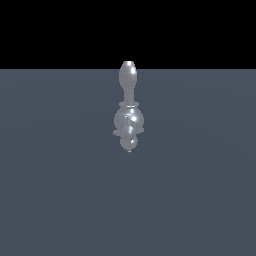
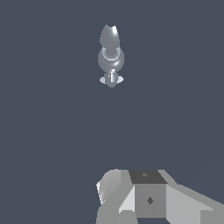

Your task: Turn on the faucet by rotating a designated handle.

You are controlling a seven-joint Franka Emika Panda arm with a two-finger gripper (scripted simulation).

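The faucet [image 1: 129, 107], centre frame, looks rigid, polished, likely slippery; push its upper handle [image 1: 128, 77]. Whether the fingers are apart, I cannot tell.

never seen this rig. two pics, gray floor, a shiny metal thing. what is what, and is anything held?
These are simulator renders of one robot arm's scene. The exterior view, from a camera off the arm, shows only a shiny metal faucet standing on the flat gray floor; the arm is outside that picture. The wrist view comes from a camera on the arm: the blocky gray shape is part of the gripper, with the faucet well apart from it. Its fingertips are cut off, so open or shut is unclear. Nothing appears held.
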